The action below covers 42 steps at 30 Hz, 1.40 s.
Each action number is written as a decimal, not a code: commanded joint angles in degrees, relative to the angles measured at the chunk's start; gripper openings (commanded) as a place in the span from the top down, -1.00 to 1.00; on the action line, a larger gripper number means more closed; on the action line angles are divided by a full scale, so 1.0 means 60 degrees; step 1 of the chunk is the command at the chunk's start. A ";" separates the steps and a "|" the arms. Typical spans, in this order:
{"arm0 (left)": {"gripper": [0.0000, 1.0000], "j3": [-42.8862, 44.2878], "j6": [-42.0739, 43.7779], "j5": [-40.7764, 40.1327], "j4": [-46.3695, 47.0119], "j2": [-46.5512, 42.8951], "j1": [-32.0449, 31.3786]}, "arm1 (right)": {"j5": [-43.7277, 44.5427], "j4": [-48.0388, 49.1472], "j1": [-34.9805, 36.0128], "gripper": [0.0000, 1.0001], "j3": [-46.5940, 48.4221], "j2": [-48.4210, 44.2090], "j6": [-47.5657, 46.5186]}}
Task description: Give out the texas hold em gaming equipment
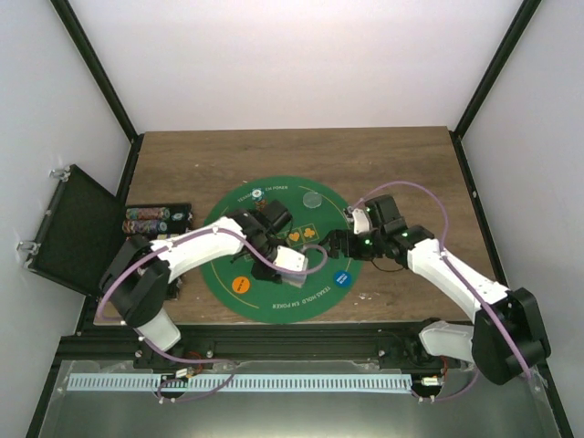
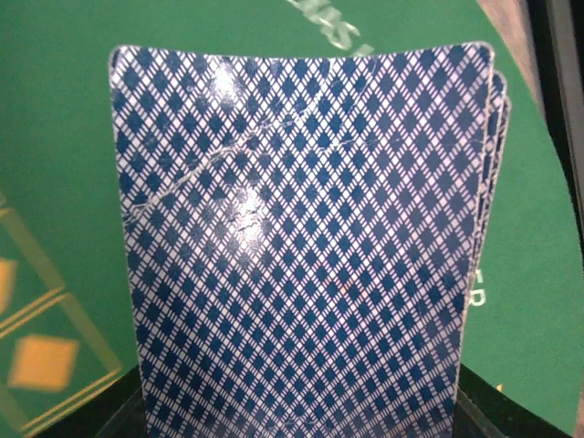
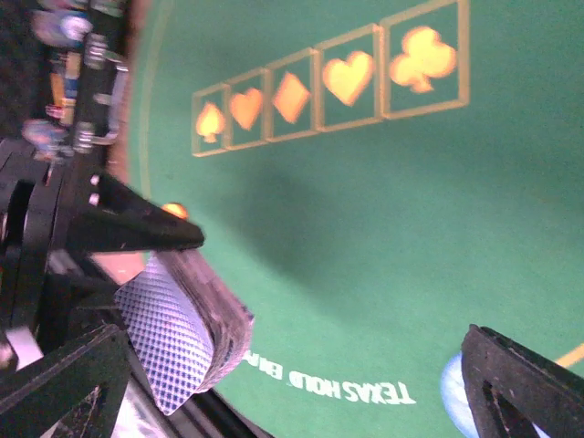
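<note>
Chips [image 1: 146,219] in open case [image 1: 68,228]; left tool [image 1: 310,262] clamped on deck [image 2: 301,246] (blue backs); right tool [image 1: 336,245] apart

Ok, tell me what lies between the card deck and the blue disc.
Only bare green mat with white printed lettering, between card deck and blue disc; the right wrist view shows it.
</note>
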 commanded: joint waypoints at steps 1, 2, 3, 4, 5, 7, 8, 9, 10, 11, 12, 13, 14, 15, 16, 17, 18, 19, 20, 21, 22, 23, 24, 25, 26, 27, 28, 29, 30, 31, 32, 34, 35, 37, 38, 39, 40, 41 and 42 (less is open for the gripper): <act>-0.16 0.1047 -0.0863 0.0146 -0.1032 -0.0657 0.0501 | -0.1950 0.1225 -0.0177 -1.00 0.0071 -0.0272 0.0078; -0.16 0.1216 -0.0960 -0.0009 -0.1235 -0.0774 0.0614 | -0.2305 0.1478 -0.0176 -1.00 0.0072 -0.0237 0.0106; -0.17 0.1399 -0.1077 -0.0215 -0.1405 -0.0866 0.0698 | -0.2632 0.1830 -0.0176 -1.00 0.0059 -0.0187 0.0212; -0.16 0.1584 -0.1185 -0.0426 -0.1560 -0.0967 0.0754 | -0.2898 0.2244 -0.0176 -1.00 0.0013 -0.0133 0.0419; -0.16 0.1728 -0.1279 -0.0603 -0.1686 -0.1057 0.0799 | -0.3184 0.2731 -0.0176 -0.99 -0.0036 -0.0068 0.0676; -0.17 0.1977 -0.1451 -0.0850 -0.1885 -0.1186 0.0856 | -0.3612 0.3894 -0.0163 -1.00 -0.0080 0.0136 0.1248; -0.16 0.2063 -0.1548 -0.0943 -0.1939 -0.1232 0.0860 | -0.3804 0.4198 -0.0162 -1.00 -0.0074 0.0231 0.1510; -0.17 0.2136 -0.1624 -0.1002 -0.1991 -0.1266 0.0867 | -0.3905 0.4707 -0.0151 -0.99 -0.0056 0.0361 0.1753; -0.16 0.2178 -0.1701 -0.1030 -0.2042 -0.1293 0.0872 | -0.3980 0.5015 -0.0127 -0.98 -0.0052 0.0485 0.1970; -0.16 0.2211 -0.1726 -0.1064 -0.2061 -0.1317 0.0871 | -0.4018 0.5284 -0.0068 -0.97 -0.0041 0.0641 0.2111; -0.16 0.2228 -0.1759 -0.1116 -0.2059 -0.1340 0.0860 | -0.4045 0.5426 -0.0002 -0.94 -0.0006 0.0831 0.2196; -0.16 0.2252 -0.1786 -0.1170 -0.2045 -0.1358 0.0860 | -0.4065 0.5491 0.0085 -0.91 0.0055 0.1031 0.2225; -0.17 0.2292 -0.1821 -0.1232 -0.2036 -0.1364 0.0867 | -0.4042 0.5479 0.0164 -0.88 0.0126 0.1215 0.2216; -0.16 0.2337 -0.1867 -0.1284 -0.2029 -0.1364 0.0867 | -0.4035 0.5502 0.0234 -0.85 0.0187 0.1395 0.2222; -0.16 0.2381 -0.1902 -0.1336 -0.2032 -0.1364 0.0868 | -0.4034 0.5585 0.0298 -0.81 0.0225 0.1522 0.2252; -0.16 0.2436 -0.1932 -0.1363 -0.2028 -0.1364 0.0870 | -0.4042 0.5701 0.0350 -0.77 0.0263 0.1653 0.2326; -0.16 0.2500 -0.1964 -0.1381 -0.2003 -0.1353 0.0863 | -0.4090 0.5890 0.0420 -0.74 0.0308 0.1761 0.2401; -0.16 0.2551 -0.1984 -0.1392 -0.1988 -0.1339 0.0875 | -0.4166 0.6056 0.0510 -0.71 0.0363 0.1894 0.2471; -0.16 0.2602 -0.1988 -0.1397 -0.1985 -0.1325 0.0884 | -0.4234 0.6163 0.0633 -0.69 0.0445 0.2013 0.2509; -0.16 0.2645 -0.1989 -0.1396 -0.1977 -0.1310 0.0885 | -0.4272 0.6175 0.0780 -0.68 0.0576 0.2160 0.2486; -0.16 0.2707 -0.2002 -0.1398 -0.1978 -0.1294 0.0887 | -0.4298 0.6152 0.0910 -0.66 0.0690 0.2301 0.2441; -0.16 0.2722 -0.2003 -0.1396 -0.1963 -0.1281 0.0887 | -0.4319 0.6181 0.1023 -0.62 0.0768 0.2428 0.2448; -0.16 0.2722 -0.2004 -0.1388 -0.1956 -0.1277 0.0887 | -0.4334 0.6258 0.1098 -0.58 0.0801 0.2539 0.2499; -0.16 0.2722 -0.1993 -0.1384 -0.1955 -0.1289 0.0886 | -0.4341 0.6353 0.1149 -0.51 0.0811 0.2660 0.2596; -0.16 0.2718 -0.1978 -0.1372 -0.1975 -0.1298 0.0882 | -0.4386 0.6517 0.1163 -0.43 0.0792 0.2730 0.2715; -0.16 0.2727 -0.1951 -0.1353 -0.1990 -0.1305 0.0887 | -0.4448 0.6708 0.1170 -0.33 0.0768 0.2793 0.2829; -0.16 0.2725 -0.1942 -0.1341 -0.1998 -0.1306 0.0880 | -0.4515 0.6849 0.1171 -0.22 0.0787 0.2856 0.2932; -0.16 0.2706 -0.1912 -0.1361 -0.2008 -0.1317 0.0886 | -0.4565 0.6945 0.1178 -0.13 0.0811 0.2901 0.2989; -0.16 0.2693 -0.1884 -0.1399 -0.2000 -0.1320 0.0885 | -0.4626 0.7007 0.1192 -0.02 0.0856 0.2948 0.3013; -0.17 0.2680 -0.1855 -0.1435 -0.1999 -0.1320 0.0887 | -0.4691 0.7037 0.1207 0.08 0.0904 0.2976 0.3018; -0.18 0.2649 -0.1815 -0.1432 -0.1999 -0.1328 0.0900 | -0.4755 0.7071 0.1225 0.19 0.0923 0.3002 0.3009; -0.28 0.2598 -0.1729 -0.1413 -0.1991 -0.1321 0.0921 | -0.4875 0.7082 0.1251 0.46 0.1003 0.3037 0.2955; -0.39 0.2578 -0.1702 -0.1413 -0.1948 -0.1308 0.0923 | -0.4919 0.7046 0.1282 0.63 0.1036 0.3060 0.2892; -0.59 0.2564 -0.1707 -0.1370 -0.1775 -0.1259 0.0956 | -0.5048 0.6988 0.1336 0.87 0.1107 0.3104 0.2775; -0.66 0.2558 -0.1710 -0.1349 -0.1678 -0.1229 0.0973 | -0.5104 0.6948 0.1364 0.96 0.1142 0.3131 0.2722; -0.72 0.2568 -0.1725 -0.1320 -0.1583 -0.1208 0.0997 | -0.5169 0.6901 0.1393 0.98 0.1172 0.3142 0.2685; -0.77 0.2578 -0.1733 -0.1315 -0.1493 -0.1182 0.1035 | -0.5200 0.6884 0.1415 0.99 0.1198 0.3143 0.2642; -0.81 0.2592 -0.1767 -0.1303 -0.1393 -0.1155 0.1061 | -0.5222 0.6864 0.1436 0.99 0.1218 0.3143 0.2625; -0.84 0.2631 -0.1800 -0.1278 -0.1315 -0.1135 0.1076 | -0.5245 0.6856 0.1448 0.99 0.1229 0.3131 0.2596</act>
